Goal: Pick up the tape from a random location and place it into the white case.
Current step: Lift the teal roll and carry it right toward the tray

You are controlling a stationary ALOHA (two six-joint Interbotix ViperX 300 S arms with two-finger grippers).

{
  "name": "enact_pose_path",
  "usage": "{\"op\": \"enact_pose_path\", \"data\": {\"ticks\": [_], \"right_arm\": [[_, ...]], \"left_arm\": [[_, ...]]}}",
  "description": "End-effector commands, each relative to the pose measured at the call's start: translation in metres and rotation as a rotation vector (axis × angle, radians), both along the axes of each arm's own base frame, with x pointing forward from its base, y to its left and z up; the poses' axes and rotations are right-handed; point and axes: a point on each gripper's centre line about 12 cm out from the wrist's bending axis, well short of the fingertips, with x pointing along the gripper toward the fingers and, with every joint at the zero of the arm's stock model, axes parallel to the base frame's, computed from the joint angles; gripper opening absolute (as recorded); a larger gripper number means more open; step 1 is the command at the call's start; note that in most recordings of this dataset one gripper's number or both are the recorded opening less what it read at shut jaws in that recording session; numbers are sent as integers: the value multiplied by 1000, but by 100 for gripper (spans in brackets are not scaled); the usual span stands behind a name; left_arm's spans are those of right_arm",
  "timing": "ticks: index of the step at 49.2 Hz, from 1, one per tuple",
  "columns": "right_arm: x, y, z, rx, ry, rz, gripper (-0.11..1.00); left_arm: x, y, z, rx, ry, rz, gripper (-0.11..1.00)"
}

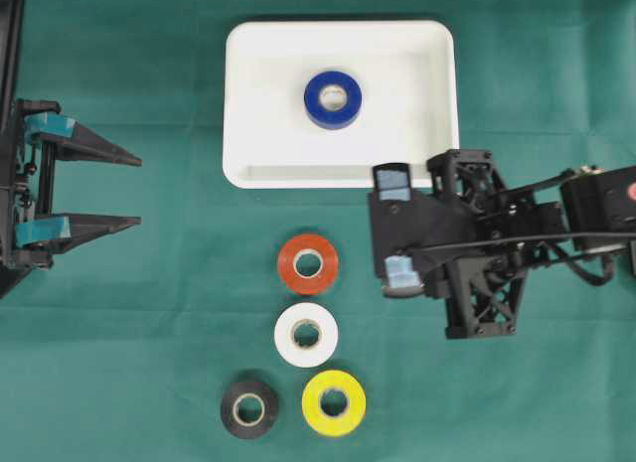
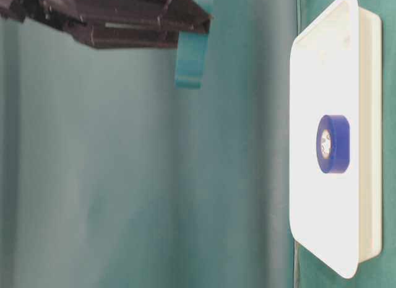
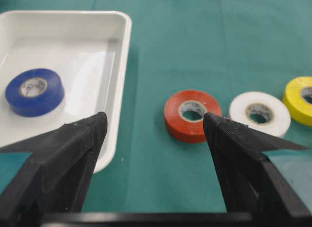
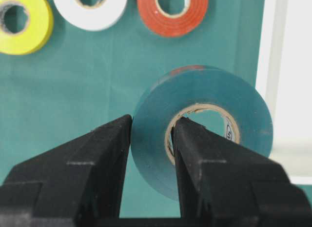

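In the right wrist view my right gripper [image 4: 153, 120] is shut on a teal-green tape roll [image 4: 234, 92]. One finger presses the roll's outside and the other goes through its core. The roll hangs over the green cloth just beside the white case [image 4: 287, 66]. From overhead, the right gripper [image 1: 396, 227] sits below the case's [image 1: 238, 104] lower right corner, and the arm hides the held roll. A blue tape roll [image 1: 333, 99] lies flat inside the case. My left gripper [image 1: 139, 191] stands open at the left edge with nothing in it.
On the cloth below the case lie a red roll [image 1: 308, 264], a white roll [image 1: 306, 334], a yellow roll [image 1: 334, 402] and a black roll [image 1: 248, 408]. The left wrist view shows the red roll [image 3: 191, 115] beyond the open fingers.
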Motion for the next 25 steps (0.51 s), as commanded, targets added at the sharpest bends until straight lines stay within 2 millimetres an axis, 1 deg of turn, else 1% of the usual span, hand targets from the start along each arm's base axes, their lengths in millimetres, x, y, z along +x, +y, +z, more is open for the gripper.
{"op": "enact_pose_path", "data": {"ticks": [1,6,25], "right_arm": [[-7,-1,12,7,-42,0,29],[-8,-1,8,6,-35,-2,29],[-6,-4,10,-8,-53,-5,29]], "left_arm": [[2,0,4,-2,-11,2,80],[2,1,4,-2,-11,4,80],[2,0,4,-2,-12,2,80]]}}
